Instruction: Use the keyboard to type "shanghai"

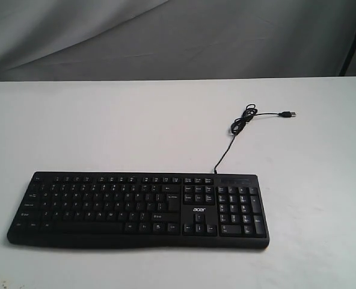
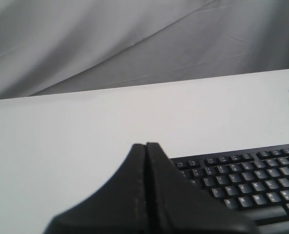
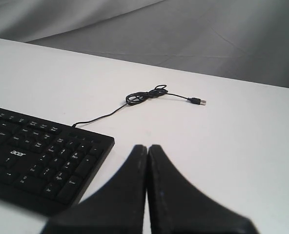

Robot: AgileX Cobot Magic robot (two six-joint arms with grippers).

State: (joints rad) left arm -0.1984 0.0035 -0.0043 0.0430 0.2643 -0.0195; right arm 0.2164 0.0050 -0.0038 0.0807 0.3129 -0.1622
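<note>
The black keyboard (image 1: 139, 208) lies flat on the white table (image 1: 106, 126), near its front edge, with the white "acer" logo beside the number pad. Its thin USB cable (image 1: 241, 123) runs back from the rear edge, coils, and ends in a loose plug. Neither arm shows in the exterior view. In the left wrist view my left gripper (image 2: 146, 145) is shut and empty, hovering above the keyboard's (image 2: 242, 180) letter end. In the right wrist view my right gripper (image 3: 147, 146) is shut and empty, above bare table just past the keyboard's (image 3: 37, 156) number-pad end.
A grey cloth backdrop (image 1: 178, 36) hangs behind the table's far edge. The cable coil (image 3: 144, 95) and its plug (image 3: 199, 101) lie on the table beyond the number pad. A dark stand leg (image 1: 353, 36) shows at the far right.
</note>
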